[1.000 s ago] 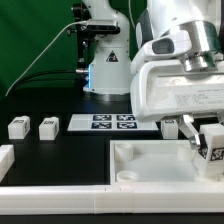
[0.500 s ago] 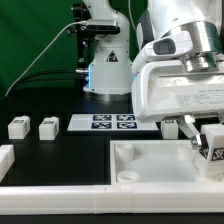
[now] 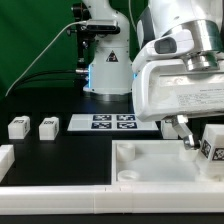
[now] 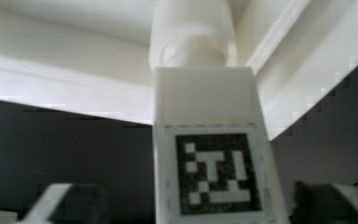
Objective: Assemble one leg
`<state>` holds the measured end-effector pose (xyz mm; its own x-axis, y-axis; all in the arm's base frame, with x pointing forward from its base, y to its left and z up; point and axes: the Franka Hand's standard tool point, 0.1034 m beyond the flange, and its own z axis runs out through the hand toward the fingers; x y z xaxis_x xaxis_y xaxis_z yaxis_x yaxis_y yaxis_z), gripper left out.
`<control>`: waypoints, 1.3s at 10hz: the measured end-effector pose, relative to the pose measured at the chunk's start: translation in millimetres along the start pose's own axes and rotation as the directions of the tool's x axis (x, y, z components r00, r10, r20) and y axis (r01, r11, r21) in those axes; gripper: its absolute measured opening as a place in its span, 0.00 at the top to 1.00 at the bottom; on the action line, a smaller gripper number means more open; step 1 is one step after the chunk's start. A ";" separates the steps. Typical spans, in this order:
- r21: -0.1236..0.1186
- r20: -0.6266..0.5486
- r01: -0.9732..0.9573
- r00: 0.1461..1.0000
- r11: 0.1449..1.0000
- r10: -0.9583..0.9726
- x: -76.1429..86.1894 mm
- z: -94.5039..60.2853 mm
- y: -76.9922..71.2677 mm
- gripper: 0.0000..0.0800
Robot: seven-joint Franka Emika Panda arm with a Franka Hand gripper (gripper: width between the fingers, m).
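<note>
Standing upright at the exterior view's right end of the white tray piece (image 3: 150,168), the leg (image 3: 213,146) carries a black-and-white square tag with no lettering. The end effector (image 4: 202,204) straddles it with jaws wide, a gap showing on each side. A second leg (image 3: 17,127) and a third leg (image 3: 47,127) sit on the black surface (image 3: 60,148) near the marker board (image 3: 112,122). Print on the arm housing (image 3: 175,100) is too faint to read.
</note>
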<state>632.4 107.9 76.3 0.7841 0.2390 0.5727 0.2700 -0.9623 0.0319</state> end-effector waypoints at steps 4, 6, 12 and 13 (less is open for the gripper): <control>-0.004 -0.002 0.003 1.000 1.000 -0.003 2.3 -4.0 4.2 0.19; 0.001 0.018 0.006 1.000 1.000 -0.006 7.3 -13.5 4.5 0.19; 0.034 0.135 0.011 0.991 0.999 -0.016 16.0 -29.2 0.7 0.19; 0.050 0.191 0.008 0.981 0.999 -0.017 10.7 -28.3 -3.5 0.19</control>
<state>624.1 110.1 105.4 0.8717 0.2757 0.4052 0.3035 -0.9528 -0.0047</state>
